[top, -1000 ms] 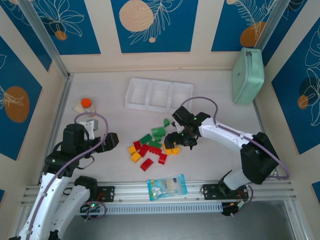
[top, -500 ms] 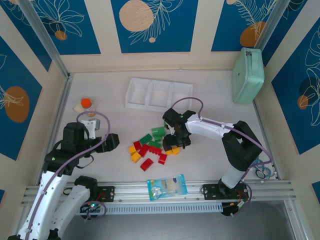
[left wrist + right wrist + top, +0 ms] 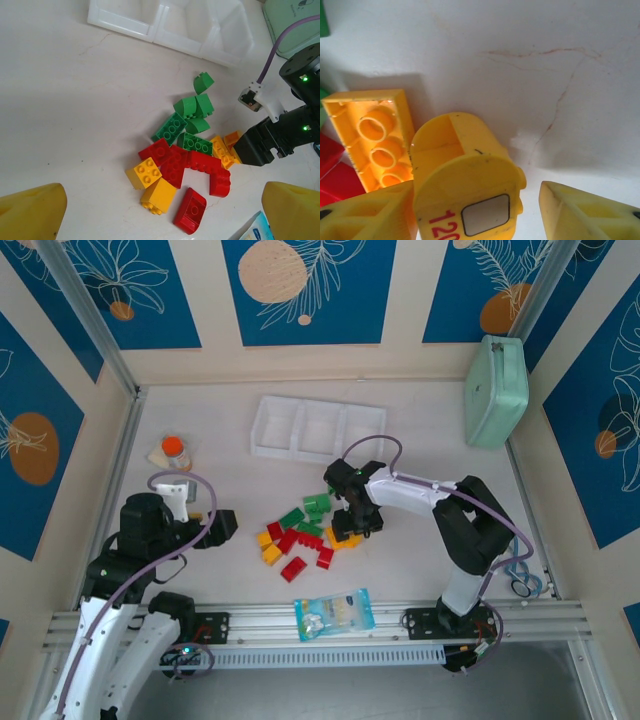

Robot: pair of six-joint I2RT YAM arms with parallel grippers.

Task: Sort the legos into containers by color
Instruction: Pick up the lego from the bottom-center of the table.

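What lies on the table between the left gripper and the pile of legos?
Nothing. In the top external view, the table between the left gripper and the legos is bare.

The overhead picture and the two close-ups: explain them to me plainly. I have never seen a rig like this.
Two white robot arms are bolted at the table's near edge. The overhead view looks down on both. Each close-up comes from a camera on one wrist, with that arm's yellow fingers at the bottom. On the table lie a pile of red, green and yellow legos, a white three-compartment tray, a mint-green case, an orange-capped bottle and a clear bag. The left gripper hangs open beside the pile, holding nothing. The right gripper is open around a yellow rounded brick; a gap shows on one side, so it seems not gripped yet.
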